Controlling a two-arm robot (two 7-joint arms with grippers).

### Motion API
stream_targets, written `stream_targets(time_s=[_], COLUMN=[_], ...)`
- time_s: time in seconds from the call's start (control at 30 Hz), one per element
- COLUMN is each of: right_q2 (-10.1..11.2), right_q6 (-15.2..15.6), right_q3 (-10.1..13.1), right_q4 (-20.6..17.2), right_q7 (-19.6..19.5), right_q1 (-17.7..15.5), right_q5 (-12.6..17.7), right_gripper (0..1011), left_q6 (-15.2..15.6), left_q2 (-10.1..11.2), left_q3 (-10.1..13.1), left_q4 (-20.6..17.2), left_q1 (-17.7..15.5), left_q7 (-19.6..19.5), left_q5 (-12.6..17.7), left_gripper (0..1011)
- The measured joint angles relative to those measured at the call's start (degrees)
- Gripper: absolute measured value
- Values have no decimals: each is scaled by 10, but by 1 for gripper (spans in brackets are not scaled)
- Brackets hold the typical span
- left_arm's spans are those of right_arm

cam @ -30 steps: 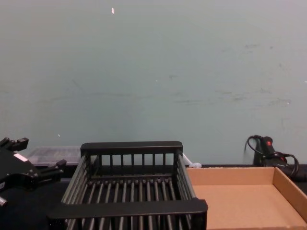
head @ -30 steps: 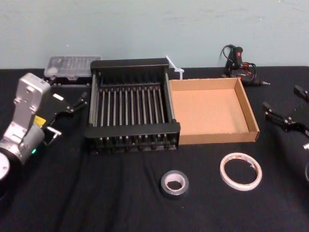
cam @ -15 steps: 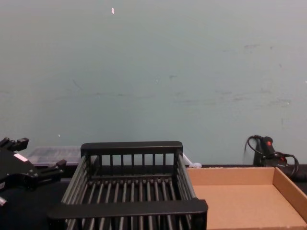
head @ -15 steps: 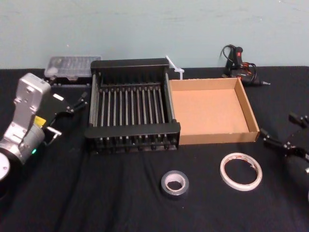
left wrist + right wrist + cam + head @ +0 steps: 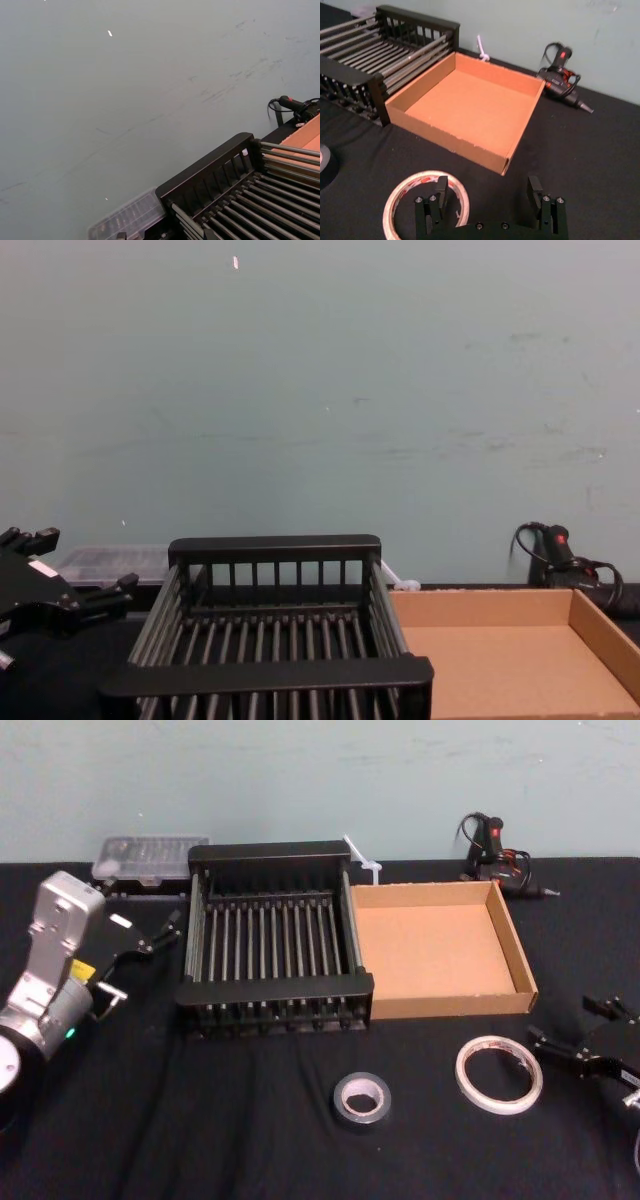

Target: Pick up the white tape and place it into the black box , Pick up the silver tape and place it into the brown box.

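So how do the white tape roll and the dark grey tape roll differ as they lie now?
The white tape roll with reddish print is the wider ring, thin-walled with a large open core; the dark grey tape roll is smaller across, thick-walled with a small pale core. The white one lies right beside the open right gripper, in front of the tan cardboard tray; the grey one lies in front of the black slatted crate. Both lie flat on the black cloth, outside the containers.

A black-clothed table (image 5: 250,1140) carries the black box (image 5: 275,1000), brown box (image 5: 455,1005), white tape (image 5: 499,1074) and silver tape (image 5: 361,1099).
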Motion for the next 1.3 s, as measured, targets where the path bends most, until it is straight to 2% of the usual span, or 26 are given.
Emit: stream_targets(time_s=[0.57, 1.3], right_q2=[-25, -53], right_q6=[53, 73], right_q3=[-17, -29], right_q4=[32, 65], right_q7=[48, 70], right_q1=[30, 58], right_q5=[-8, -38], right_gripper=[1002, 1002], left_q6=[0, 0], left_q2=[0, 0], left_q3=[0, 0], left_q4=[0, 0], left_q1=[0, 0], left_q7=[0, 0], left_q5=[0, 0], left_gripper=[1001, 1001])
